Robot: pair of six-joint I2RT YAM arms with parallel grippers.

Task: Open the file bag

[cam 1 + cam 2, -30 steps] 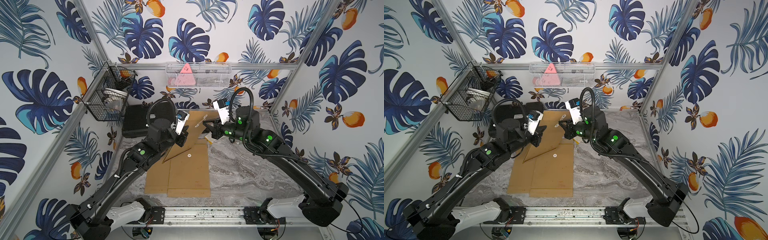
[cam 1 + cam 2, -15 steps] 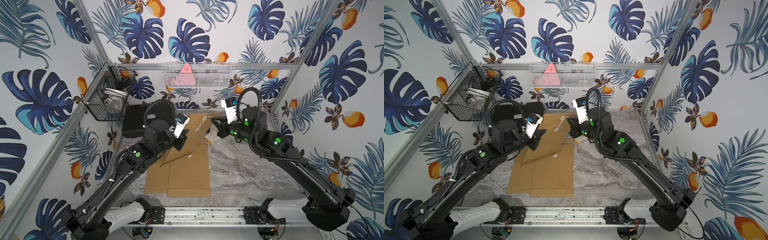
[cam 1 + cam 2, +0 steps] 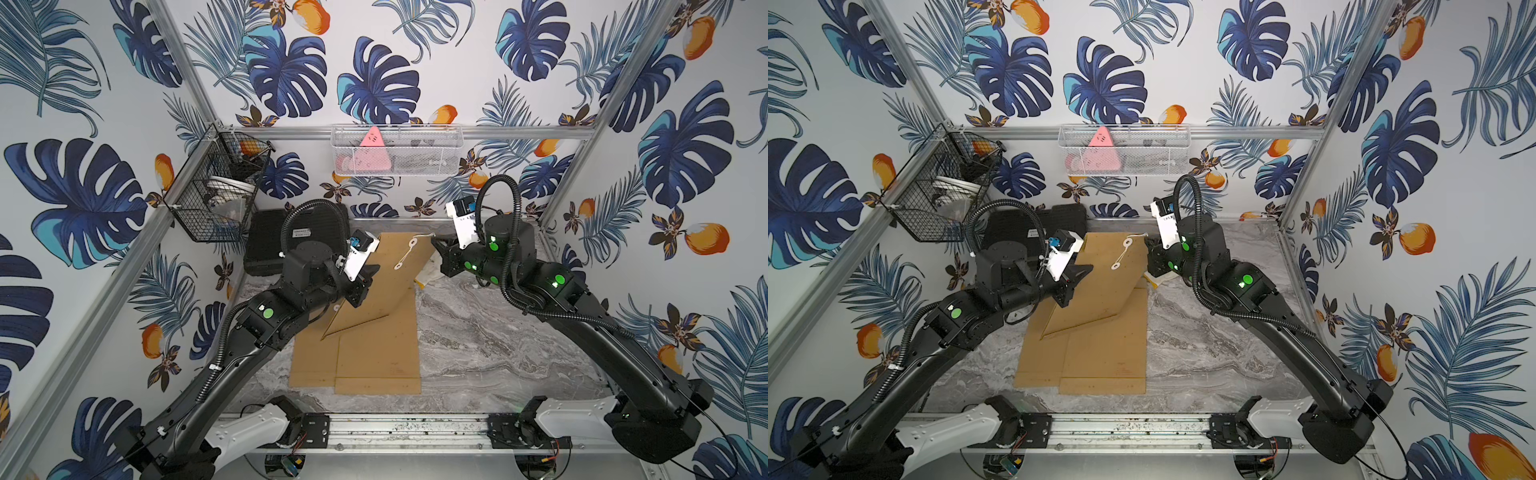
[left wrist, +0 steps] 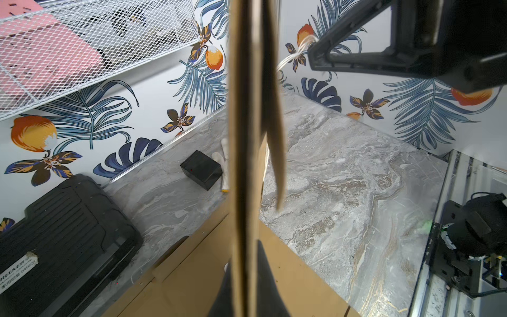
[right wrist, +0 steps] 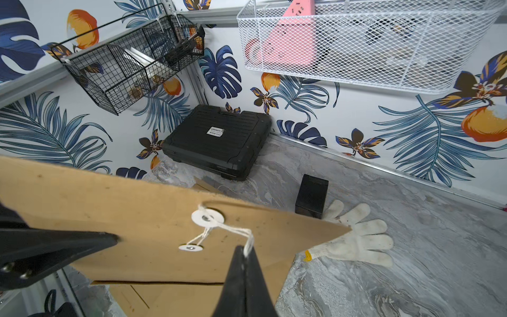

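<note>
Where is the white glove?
In the right wrist view the white glove lies on the marble table beside the small black box, just beyond a corner of the lifted file bag.

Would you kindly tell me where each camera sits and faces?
Both top views: high behind the robot, looking down at the lifted file bag; both arms show.
Left wrist: on left arm, facing the bag's edge between its fingers.
Right wrist: on right arm, facing the bag's face; its fingers pinch the string.
Both wrist views share the glove.
</note>
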